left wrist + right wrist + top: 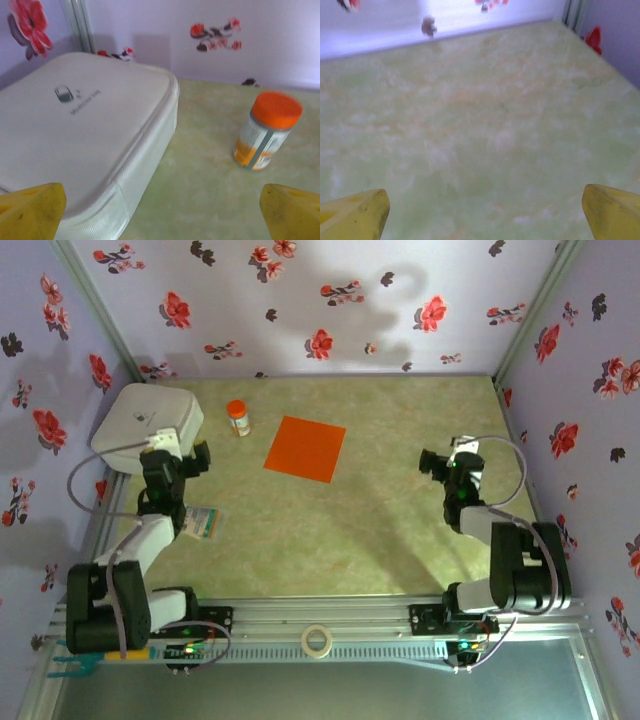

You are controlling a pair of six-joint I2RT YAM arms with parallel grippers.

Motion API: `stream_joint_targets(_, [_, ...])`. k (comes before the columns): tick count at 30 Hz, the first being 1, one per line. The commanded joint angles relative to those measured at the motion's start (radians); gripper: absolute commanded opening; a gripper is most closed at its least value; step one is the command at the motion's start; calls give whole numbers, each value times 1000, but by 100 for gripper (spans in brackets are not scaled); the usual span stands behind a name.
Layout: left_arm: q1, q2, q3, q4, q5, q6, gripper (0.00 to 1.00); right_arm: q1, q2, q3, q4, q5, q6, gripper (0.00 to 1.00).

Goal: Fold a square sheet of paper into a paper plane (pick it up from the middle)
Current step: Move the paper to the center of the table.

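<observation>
square sheet of paper: laid flat on tabletop | bottle: located between sheet and white case | left claw, right claw: opened wide, nothing held

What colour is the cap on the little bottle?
Bright orange. The cap shows best in the left wrist view.

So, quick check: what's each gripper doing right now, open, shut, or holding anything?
Left gripper: open, holding nothing.
Right gripper: open, holding nothing.
The square sheet of paper lies flat, untouched by either.
</observation>
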Motion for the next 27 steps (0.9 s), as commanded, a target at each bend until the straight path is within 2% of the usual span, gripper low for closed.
stream_joint_targets(1, [5,-92,101,-318,-23,-121,100,6,-98,111,-322,57,210,99])
stream_joint_targets(3, [7,-131,138,-419,-4,-195,100,6,-132,170,-452,48,405,99])
stream_joint_targets(4, [7,-149,142,-439,43,-222,100,0,-145,208,-541,-11,475,99])
stream_joint_targets(5, [7,-161,144,-435,120,-246,100,-3,-151,234,-591,-95,479,99])
stream_joint_targets(7, [5,-154,164,-433,278,-299,100,-3,-152,234,-597,-200,521,99])
stream_joint_targets(10, [-45,-94,209,-436,409,-368,98,-3,-142,205,-548,-333,588,99])
stream_joint_targets(13, [-178,12,267,-452,409,-332,98,0,-113,172,-489,-472,633,99])
stream_joint_targets(17, [-325,218,405,-529,379,-269,96,21,-85,148,-482,-553,641,99])
stream_joint_targets(22, [-434,479,609,-634,369,-243,96,60,-87,126,-473,-581,652,99])
stream_joint_targets(27, [-494,707,823,-744,378,-243,96,94,-92,120,-473,-610,687,99])
